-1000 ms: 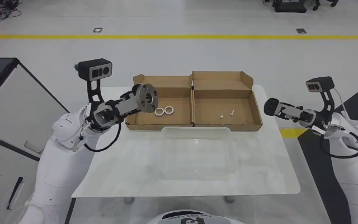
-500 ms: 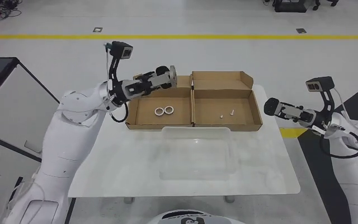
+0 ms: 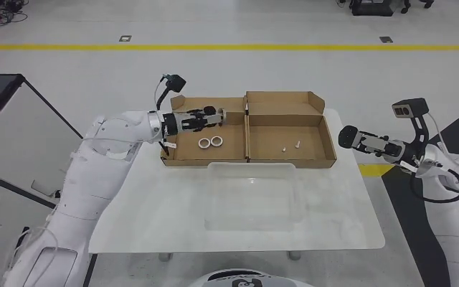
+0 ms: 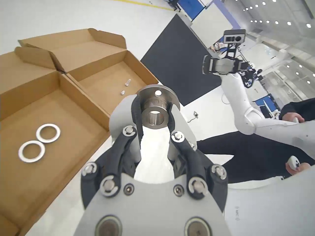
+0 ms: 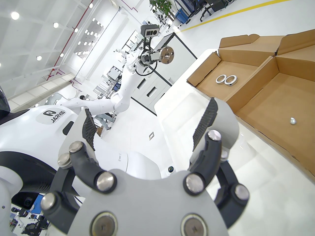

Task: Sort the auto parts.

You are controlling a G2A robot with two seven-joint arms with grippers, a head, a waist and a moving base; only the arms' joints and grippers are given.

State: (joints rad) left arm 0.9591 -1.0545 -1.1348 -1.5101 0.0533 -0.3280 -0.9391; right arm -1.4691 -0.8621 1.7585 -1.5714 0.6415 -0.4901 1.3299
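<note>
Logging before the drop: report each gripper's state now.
Left gripper: closed on the flanged metal hub.
Right gripper: open, holding nothing.

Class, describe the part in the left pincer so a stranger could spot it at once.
On the white table, find the cardboard box holding two flat rings. Above it the left pincer grips a metal part. Unlike the thin rings, it is a thick sleeve with a wide round flange.

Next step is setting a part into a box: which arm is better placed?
Left. The left gripper is shut on the flanged metal hub and, in the top view, hangs at the far side of the left box. The right gripper is open and empty.
</note>
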